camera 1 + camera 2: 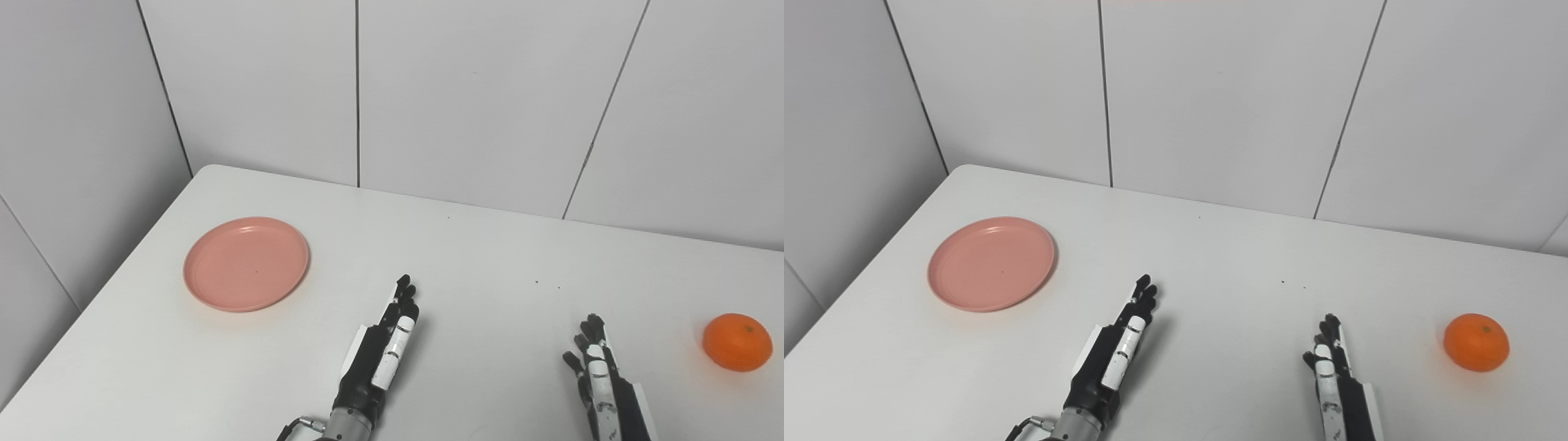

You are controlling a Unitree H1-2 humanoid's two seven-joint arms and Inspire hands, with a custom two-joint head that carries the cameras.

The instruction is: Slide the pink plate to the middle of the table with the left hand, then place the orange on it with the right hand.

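Now one round pink plastic plate (246, 263) lies left of both hands, left hand (380, 352) and right hand (597, 373) spread and empty; one round orange fruit (737, 342) sits right of them on the white worktop (478, 257).

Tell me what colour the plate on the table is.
The plate is plain salmon pink, clearest in the left eye view.

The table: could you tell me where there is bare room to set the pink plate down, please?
The widest bare patch of the table lies mid-table, beyond the left hand and right hand, between the pink plate at the left and the orange at the right. The strip between the hands is bare too. Nowhere is crowded.
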